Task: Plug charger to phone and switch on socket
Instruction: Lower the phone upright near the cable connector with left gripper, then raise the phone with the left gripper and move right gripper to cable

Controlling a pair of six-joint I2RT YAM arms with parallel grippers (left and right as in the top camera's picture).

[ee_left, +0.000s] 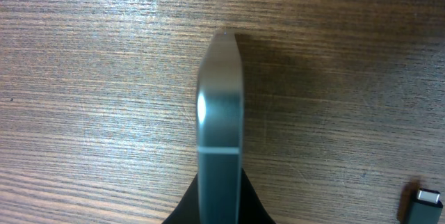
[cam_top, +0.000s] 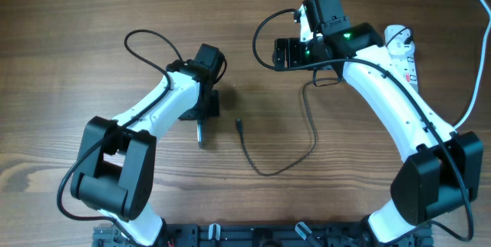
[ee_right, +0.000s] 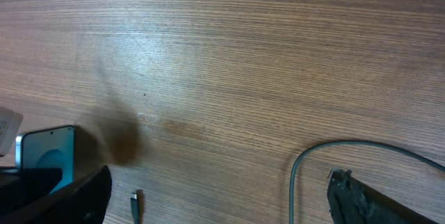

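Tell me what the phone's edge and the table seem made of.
On the phone, the edge looks like satin metal: grey sheen, bright glint, thin seam; coated plastic is possible. The table looks like wood or wood-look laminate: matte, fine straight grain.

Phone standing on its thin edge, my left pincer clamping it, black charger lying looped on the surface, its connector sitting just beside the phone, white socket lying far right
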